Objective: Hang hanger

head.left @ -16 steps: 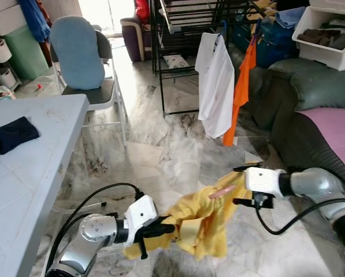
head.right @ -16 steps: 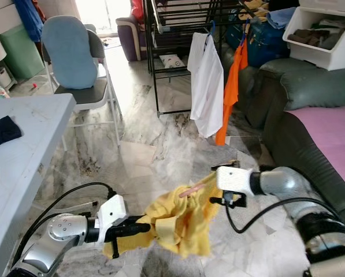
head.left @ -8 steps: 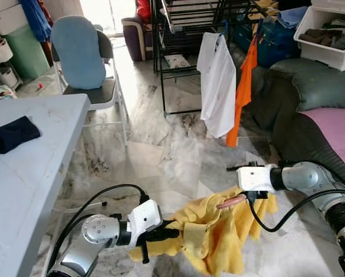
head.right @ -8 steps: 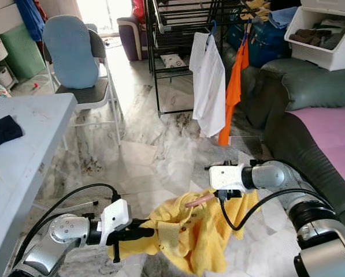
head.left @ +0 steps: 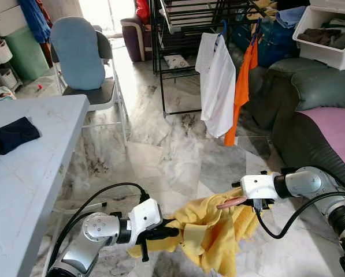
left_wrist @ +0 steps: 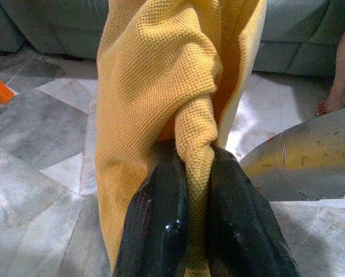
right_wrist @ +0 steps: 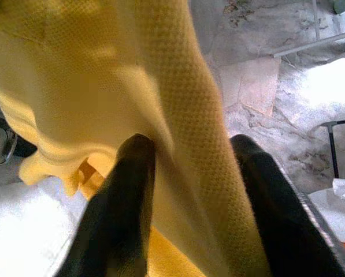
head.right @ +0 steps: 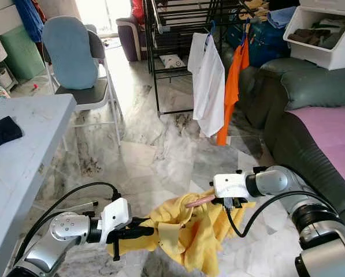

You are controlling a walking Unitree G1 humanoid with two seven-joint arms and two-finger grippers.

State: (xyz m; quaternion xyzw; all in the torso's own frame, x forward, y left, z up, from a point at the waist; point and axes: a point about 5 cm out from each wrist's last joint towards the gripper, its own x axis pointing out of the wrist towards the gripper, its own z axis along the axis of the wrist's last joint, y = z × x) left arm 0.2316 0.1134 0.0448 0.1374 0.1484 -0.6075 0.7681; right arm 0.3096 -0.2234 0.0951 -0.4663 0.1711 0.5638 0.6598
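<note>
A yellow garment hangs bunched between my two grippers, low over the marble floor. My left gripper is shut on a fold of it; its two fingers pinch the cloth tightly. The pink end of a hanger sticks out of the garment's top, right beside my right gripper. That gripper's fingers stand either side of a thick fold of yellow cloth that touches both and hides the rest of the hanger.
A black drying rack stands ahead with a white shirt and an orange garment hung on it. A white table with a dark cloth is at the left, a chair behind it, a sofa at the right.
My right gripper has sunk lower with the hanger end, and the yellow garment now hangs lower too. The left gripper has barely shifted.
</note>
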